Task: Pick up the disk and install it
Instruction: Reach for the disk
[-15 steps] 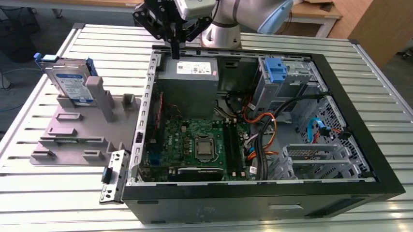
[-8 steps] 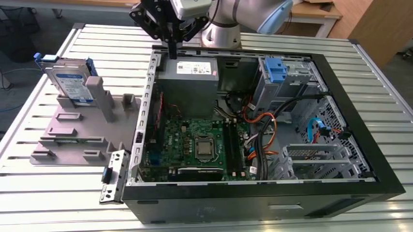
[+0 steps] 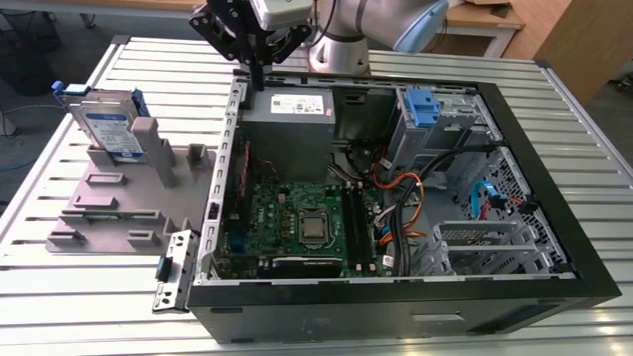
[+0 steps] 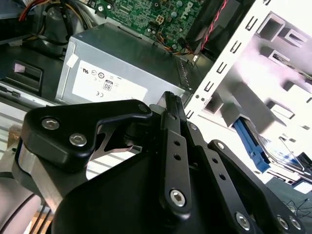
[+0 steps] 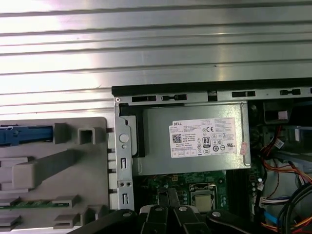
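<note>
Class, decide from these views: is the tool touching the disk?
Apart. In the exterior view the tool hangs near the power supply, while the disk stands in the grey holder, well aside.

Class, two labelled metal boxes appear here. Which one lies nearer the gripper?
The grey power supply inside the case, just beneath the gripper; the blue-railed disk stands outside on the grey holder.

Item: my arm (image 3: 396, 26), cut off by the exterior view's upper edge.
Item: the disk (image 3: 107, 126), upper left of that frame, its foot hidden behind the grey fixture (image 3: 109, 200).
Item: power-supply sticker (image 3: 299, 104), print too small to tell.
</note>
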{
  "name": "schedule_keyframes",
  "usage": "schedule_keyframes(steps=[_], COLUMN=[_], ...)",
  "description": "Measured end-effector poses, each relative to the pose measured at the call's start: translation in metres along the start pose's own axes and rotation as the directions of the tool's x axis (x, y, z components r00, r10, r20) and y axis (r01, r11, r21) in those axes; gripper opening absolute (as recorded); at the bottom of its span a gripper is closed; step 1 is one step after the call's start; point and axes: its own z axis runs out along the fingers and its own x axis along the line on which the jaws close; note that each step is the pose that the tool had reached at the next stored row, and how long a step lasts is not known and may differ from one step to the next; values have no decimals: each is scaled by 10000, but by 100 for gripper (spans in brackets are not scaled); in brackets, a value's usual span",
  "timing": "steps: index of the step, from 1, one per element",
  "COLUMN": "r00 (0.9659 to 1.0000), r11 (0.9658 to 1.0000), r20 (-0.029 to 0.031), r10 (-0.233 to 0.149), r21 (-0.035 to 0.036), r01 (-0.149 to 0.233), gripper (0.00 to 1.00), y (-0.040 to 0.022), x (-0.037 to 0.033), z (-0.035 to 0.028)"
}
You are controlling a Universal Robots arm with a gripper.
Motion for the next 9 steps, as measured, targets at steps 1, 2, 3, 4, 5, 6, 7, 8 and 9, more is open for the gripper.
schedule_keyframes(steps=[1, 2, 3, 4, 5, 6, 7, 8, 9], r00=[10000, 10000, 10000, 10000, 10000, 10000, 10000, 10000, 10000], r11=[10000, 10000, 10000, 10000, 10000, 10000, 10000, 10000, 10000], r20=[-1, -1, -1, 0, -1, -1, -2, -1, -1], r10=[-1, 0, -1, 0, 0, 0, -1, 0, -1], r21=[1, 1, 1, 0, 1, 2, 2, 1, 1], r01=[1, 0, 1, 0, 0, 0, 1, 0, 1], gripper=[11, 11, 11, 11, 11, 11, 11, 11, 11], y=[0, -1, -1, -2, -2, -3, -4, -5, -6], x=[4, 8, 13, 18, 24, 32, 43, 58, 78], z=[-1, -1, 0, 0, 0, 0, -1, 0, 0])
